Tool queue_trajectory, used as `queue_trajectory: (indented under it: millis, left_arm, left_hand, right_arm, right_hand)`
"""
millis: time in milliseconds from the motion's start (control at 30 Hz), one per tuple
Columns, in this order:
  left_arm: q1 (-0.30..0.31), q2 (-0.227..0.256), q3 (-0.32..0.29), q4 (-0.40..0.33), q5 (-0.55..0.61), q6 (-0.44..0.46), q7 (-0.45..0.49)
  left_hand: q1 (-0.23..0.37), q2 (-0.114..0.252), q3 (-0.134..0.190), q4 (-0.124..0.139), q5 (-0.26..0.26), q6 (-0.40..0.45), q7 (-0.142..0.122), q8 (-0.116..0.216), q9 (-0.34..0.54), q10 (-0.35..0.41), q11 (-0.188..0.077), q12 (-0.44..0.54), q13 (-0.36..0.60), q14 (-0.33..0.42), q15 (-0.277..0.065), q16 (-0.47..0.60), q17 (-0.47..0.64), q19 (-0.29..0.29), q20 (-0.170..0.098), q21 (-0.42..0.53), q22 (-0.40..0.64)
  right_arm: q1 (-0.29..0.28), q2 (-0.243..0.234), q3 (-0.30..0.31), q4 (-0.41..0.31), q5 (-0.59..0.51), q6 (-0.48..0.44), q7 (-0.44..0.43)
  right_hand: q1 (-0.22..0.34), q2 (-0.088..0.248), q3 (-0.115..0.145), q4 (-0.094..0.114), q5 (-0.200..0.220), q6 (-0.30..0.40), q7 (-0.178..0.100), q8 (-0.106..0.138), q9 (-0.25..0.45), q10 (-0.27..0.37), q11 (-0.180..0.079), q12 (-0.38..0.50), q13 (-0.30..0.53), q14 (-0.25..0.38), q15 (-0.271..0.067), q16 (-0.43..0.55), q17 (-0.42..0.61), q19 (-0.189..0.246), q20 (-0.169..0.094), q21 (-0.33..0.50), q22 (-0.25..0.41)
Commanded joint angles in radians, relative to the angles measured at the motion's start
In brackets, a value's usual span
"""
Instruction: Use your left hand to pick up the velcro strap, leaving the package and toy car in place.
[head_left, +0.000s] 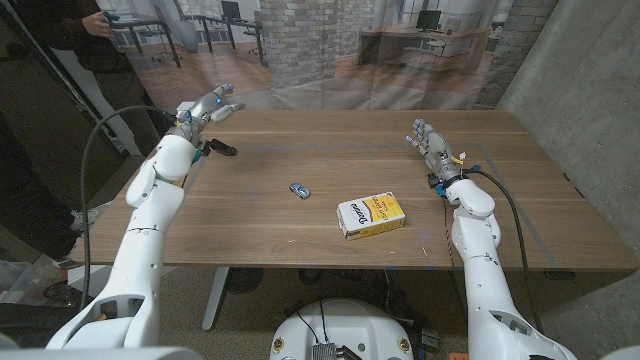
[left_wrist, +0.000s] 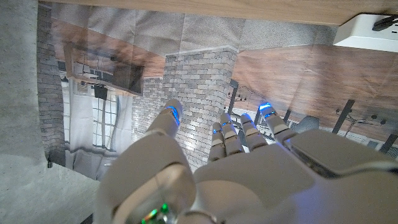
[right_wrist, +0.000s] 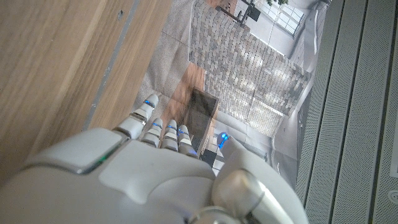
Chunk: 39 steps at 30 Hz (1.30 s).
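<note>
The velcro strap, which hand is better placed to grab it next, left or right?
Left. The velcro strap lies on the table just beside the left hand, which is raised with fingers spread. The right hand is across the table, with the toy car and package lying between.
</note>
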Motion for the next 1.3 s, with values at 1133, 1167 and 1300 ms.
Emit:
queue_trajectory:
  millis: [1133,1167,1300]
  left_arm:
    - [-0.108,0.224,0.120,-0.036,0.179,0.092,-0.265]
    - [-0.109,0.227,0.121,-0.038,0.181,0.093,-0.270]
    - [-0.113,0.242,0.131,-0.042,0.200,0.097,-0.283]
  left_hand:
    - [0.139,-0.107,-0.046,0.006,0.038,0.089,0.004,0.019,0.006,0.049,-0.011,0.020,0.006,0.004,-0.007,-0.013,0.004,0.025,-0.001,-0.017,0.004]
    - [0.143,-0.108,-0.047,0.006,0.039,0.091,0.003,0.019,0.006,0.051,-0.013,0.020,0.006,0.003,-0.008,-0.014,0.004,0.027,-0.002,-0.017,0.004]
    - [0.154,-0.112,-0.049,0.006,0.042,0.095,0.000,0.019,0.006,0.056,-0.014,0.022,0.007,0.004,-0.011,-0.014,0.004,0.031,-0.004,-0.017,0.004]
  right_arm:
    - [-0.020,-0.016,-0.029,-0.029,0.057,0.059,0.011]
    - [-0.022,-0.016,-0.029,-0.032,0.060,0.060,0.011]
    - [-0.028,-0.018,-0.031,-0.044,0.063,0.060,0.010]
  right_hand:
    - [-0.002,0.038,0.016,-0.003,-0.001,0.016,0.004,0.006,0.001,0.022,0.002,0.007,0.002,0.013,0.002,0.002,0.003,0.014,-0.014,0.006,0.004]
    - [-0.002,0.038,0.016,-0.003,-0.001,0.018,0.005,0.006,0.001,0.022,0.002,0.007,0.002,0.013,0.002,0.002,0.003,0.014,-0.014,0.006,0.004]
    - [-0.002,0.038,0.016,-0.003,-0.002,0.021,0.004,0.007,0.001,0.024,0.002,0.007,0.002,0.018,0.000,0.003,0.003,0.016,-0.013,0.006,0.004]
